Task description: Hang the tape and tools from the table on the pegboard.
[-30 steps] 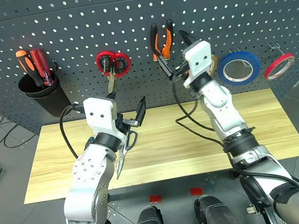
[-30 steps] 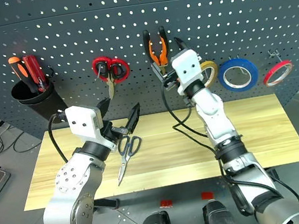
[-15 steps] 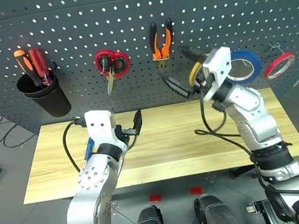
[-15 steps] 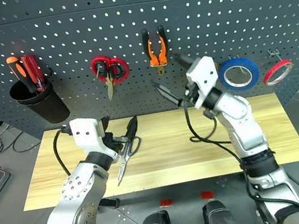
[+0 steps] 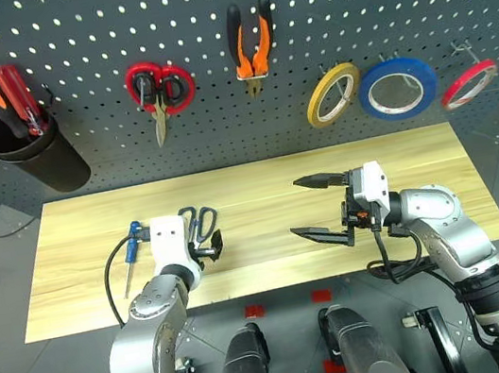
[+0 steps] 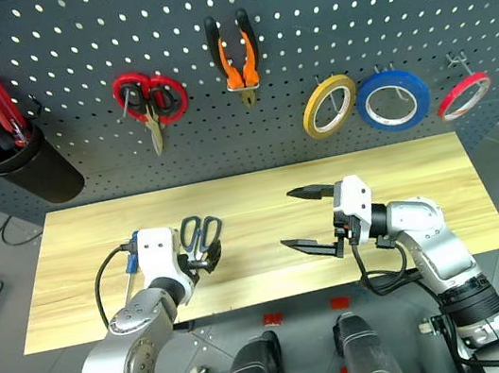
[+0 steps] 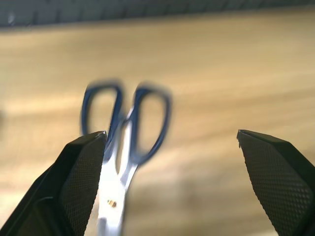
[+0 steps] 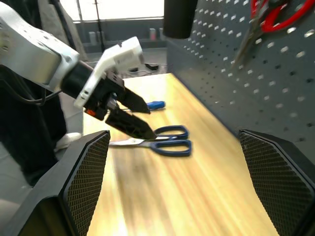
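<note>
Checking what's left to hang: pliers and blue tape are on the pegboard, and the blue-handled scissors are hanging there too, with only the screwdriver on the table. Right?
Not quite. The blue-handled scissors are not hanging; they lie on the table by the open left gripper, as the right eye view shows. The pliers and blue tape do hang on the pegboard, and the screwdriver is on the table.

The surface (image 5: 264, 213) is a long rectangular top of pale-yellow wood planks, set below a dark pegboard (image 5: 209, 59). Two items lie directly on it, both toward its left end. Steel scissors (image 6: 199, 238) with dark blue handles lie flat. A slim blue-handled screwdriver (image 5: 131, 260) lies just left of them, apart from them.
</note>
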